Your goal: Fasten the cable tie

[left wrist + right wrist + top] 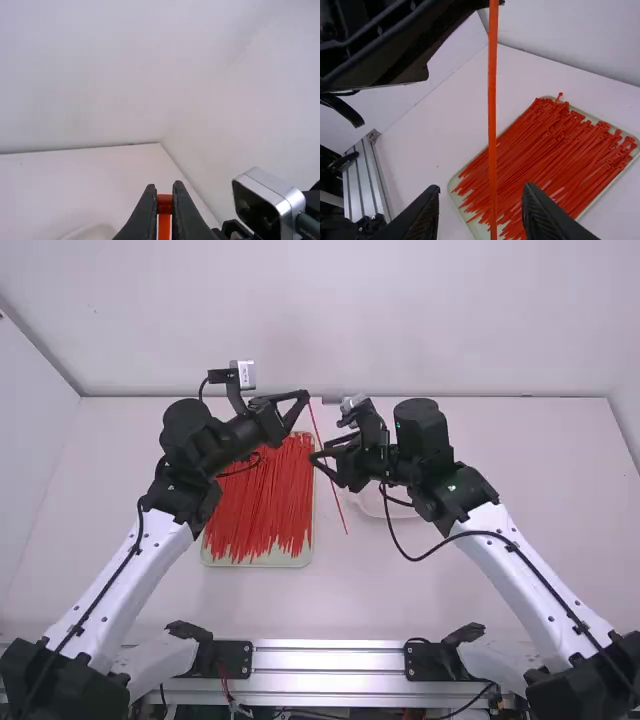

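Right end effector (480,189), released, straddles the cable tie (492,125) that the left end effector (163,192) clenches; best close squarely on the strap before the left one lets go.

A white, matte tabletop (540,450) spans the middle of the frame in the high view. Left of centre on it lies a pale rectangular tray (256,562) with rounded corners, piled with thin red plastic cable ties (262,502).

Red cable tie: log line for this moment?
left gripper shut on red plastic cable tie end | right gripper open, straddling tie | tie straight, not yet looped
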You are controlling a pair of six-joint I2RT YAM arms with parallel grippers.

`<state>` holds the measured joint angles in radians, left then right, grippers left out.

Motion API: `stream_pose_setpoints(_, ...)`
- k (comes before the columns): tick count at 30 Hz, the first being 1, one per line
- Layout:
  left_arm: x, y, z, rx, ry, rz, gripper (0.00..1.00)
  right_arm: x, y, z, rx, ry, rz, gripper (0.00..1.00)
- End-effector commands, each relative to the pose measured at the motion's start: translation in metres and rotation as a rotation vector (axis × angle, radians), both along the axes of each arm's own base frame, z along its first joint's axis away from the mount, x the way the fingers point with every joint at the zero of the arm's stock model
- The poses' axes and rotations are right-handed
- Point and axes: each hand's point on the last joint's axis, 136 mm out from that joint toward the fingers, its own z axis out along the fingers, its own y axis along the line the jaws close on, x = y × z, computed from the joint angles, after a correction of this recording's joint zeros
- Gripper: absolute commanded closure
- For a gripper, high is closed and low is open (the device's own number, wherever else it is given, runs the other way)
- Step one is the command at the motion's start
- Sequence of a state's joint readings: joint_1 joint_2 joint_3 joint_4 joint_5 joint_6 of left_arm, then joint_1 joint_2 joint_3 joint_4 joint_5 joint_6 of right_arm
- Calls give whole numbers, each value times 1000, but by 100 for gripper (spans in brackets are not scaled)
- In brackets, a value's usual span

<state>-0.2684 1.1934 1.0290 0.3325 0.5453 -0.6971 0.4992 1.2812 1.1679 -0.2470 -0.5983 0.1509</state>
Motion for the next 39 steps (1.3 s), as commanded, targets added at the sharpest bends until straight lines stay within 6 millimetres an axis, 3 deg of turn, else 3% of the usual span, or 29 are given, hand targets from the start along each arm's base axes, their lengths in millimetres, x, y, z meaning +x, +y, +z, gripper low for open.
stream_pose_setpoints(1, -9, -6, 8, -17, -18, -43, 98, 1, 0, 10, 10, -21, -1, 65)
stream_pose_setpoints(4, -9, -5, 8, -17, -20, -43, 98, 2, 0, 9, 11, -16, -2, 97)
stream_pose_setpoints(8, -9, -5, 7, -10, -19, -44, 98, 2, 0, 9, 9, -19, -1, 100)
stream_pose_setpoints(9, -9, -4, 6, -10, -17, -42, 94, 2, 0, 9, 6, -27, 2, 100)
stream_pose_setpoints(11, -9, -5, 6, 1, -27, -43, 72, 3, -1, 9, -1, -44, 4, 100)
stream_pose_setpoints(12, -9, -5, 6, 11, -41, -44, 66, 4, -2, 9, -2, -47, 2, 100)
stream_pose_setpoints(13, -9, -5, 8, 38, -77, -38, 49, 6, -5, 10, -2, -57, 5, 100)
stream_pose_setpoints(15, -7, 2, 10, 54, -102, -25, 33, 10, -13, 12, 6, -67, 11, 100)
stream_pose_setpoints(21, -17, 14, 20, 102, -222, -113, 17, 11, -37, 26, 71, -125, 103, 100)
stream_pose_setpoints(23, -28, 16, 28, 124, -306, -189, 0, 7, -49, 40, 134, -168, 178, 100)
stream_pose_setpoints(30, -57, 8, 46, 143, -500, -376, 1, -17, -82, 80, 279, -330, 396, 100)
stream_pose_setpoints(34, -52, 6, 46, 128, -509, -411, 1, -19, -88, 84, 286, -362, 414, 100)
stream_pose_setpoints(39, -45, -12, 53, 144, -537, -527, 1, -16, -79, 82, 267, -377, 399, 100)
